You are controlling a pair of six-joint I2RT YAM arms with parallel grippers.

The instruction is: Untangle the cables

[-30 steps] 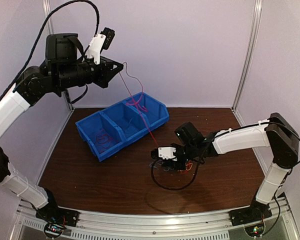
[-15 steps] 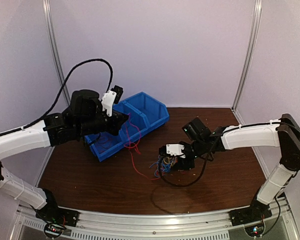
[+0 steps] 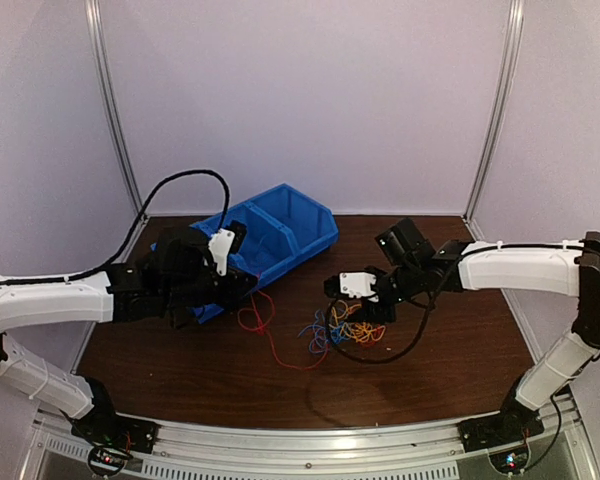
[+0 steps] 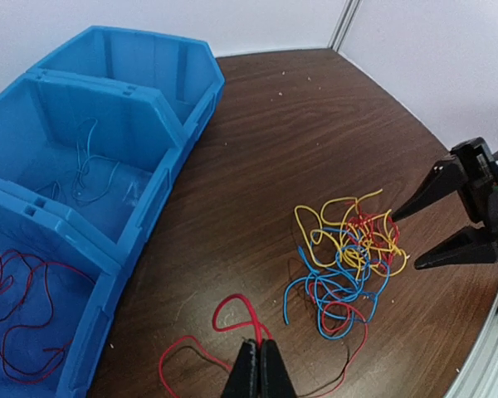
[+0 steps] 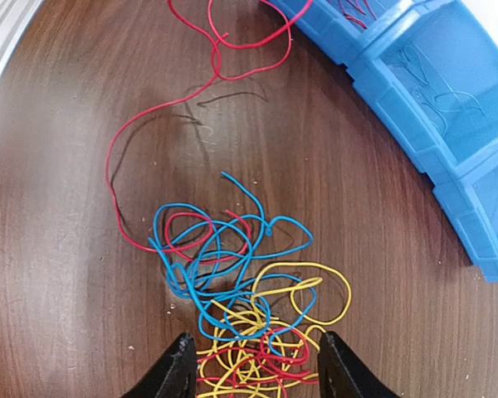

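Dark brown wood-grain table [image 3: 450,360]. Toward its back left, sitting at an angle, a blue bin [image 3: 300,225] split into 3 compartments. Near the middle, well apart from the bin, a loose tangle of cables [image 3: 345,328] in red, blue and yellow. Between bin and tangle, 1 long red cable [image 3: 265,325] looping across the wood and trailing into the tangle's near side.

A robotics lab test cell: plain white panel walls [image 3: 310,100] on aluminium posts [image 3: 495,110] (a booth, really) enclosing a wooden tabletop [image 3: 430,370].
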